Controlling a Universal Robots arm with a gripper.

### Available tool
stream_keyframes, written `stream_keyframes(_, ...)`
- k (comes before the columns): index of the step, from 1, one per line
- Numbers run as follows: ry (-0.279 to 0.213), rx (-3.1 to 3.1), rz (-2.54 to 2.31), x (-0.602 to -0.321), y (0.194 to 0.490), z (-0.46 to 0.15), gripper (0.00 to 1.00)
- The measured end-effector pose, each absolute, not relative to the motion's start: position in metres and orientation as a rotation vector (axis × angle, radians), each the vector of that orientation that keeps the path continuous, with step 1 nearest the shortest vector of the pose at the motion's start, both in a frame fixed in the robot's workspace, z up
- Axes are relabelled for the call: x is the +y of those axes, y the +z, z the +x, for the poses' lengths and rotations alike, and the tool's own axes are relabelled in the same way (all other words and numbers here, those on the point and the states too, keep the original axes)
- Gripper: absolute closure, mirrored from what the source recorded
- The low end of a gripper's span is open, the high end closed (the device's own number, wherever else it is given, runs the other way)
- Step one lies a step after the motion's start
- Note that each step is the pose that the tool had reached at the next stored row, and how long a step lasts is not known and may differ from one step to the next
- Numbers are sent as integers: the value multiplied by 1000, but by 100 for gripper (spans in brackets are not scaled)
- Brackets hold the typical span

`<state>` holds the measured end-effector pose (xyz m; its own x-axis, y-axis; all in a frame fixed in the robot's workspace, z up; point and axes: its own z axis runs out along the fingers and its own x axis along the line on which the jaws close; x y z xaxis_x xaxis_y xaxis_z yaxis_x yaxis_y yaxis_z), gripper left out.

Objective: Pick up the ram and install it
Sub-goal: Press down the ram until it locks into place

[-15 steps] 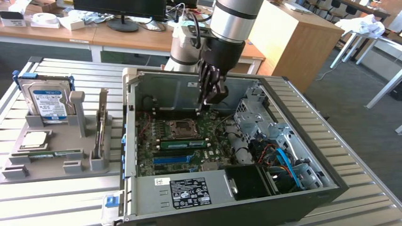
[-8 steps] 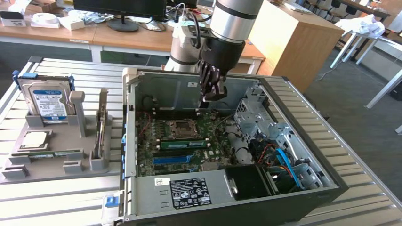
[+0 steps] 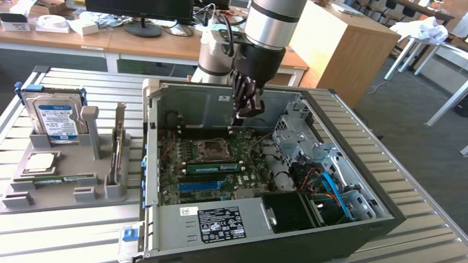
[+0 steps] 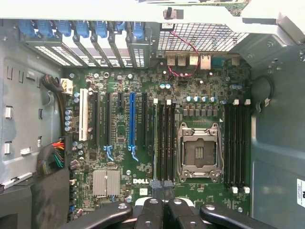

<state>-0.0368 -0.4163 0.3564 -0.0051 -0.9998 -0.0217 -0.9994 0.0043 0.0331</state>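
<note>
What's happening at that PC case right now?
The arm's gripper hangs shut above the open computer case, over the motherboard, with nothing visible between its fingers. A green ram stick stands in a slot between the processor socket and the blue slot; whether it is fully seated I cannot tell. Outside the case, the hard drive sits in the grey holder.

The silver-and-black robot arm (image 3: 272, 22) reaches steeply downward over the far wall of the open grey metal computer case (image 3: 150, 115). Its black gripper (image 3: 246, 111) hangs just inside that case, pointing down, fingers pressed together.
</note>
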Motion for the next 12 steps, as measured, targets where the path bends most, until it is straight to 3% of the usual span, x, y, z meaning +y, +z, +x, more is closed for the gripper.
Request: stream_keyframes(12,-61,-2221,2210,-416,356,-18,90)
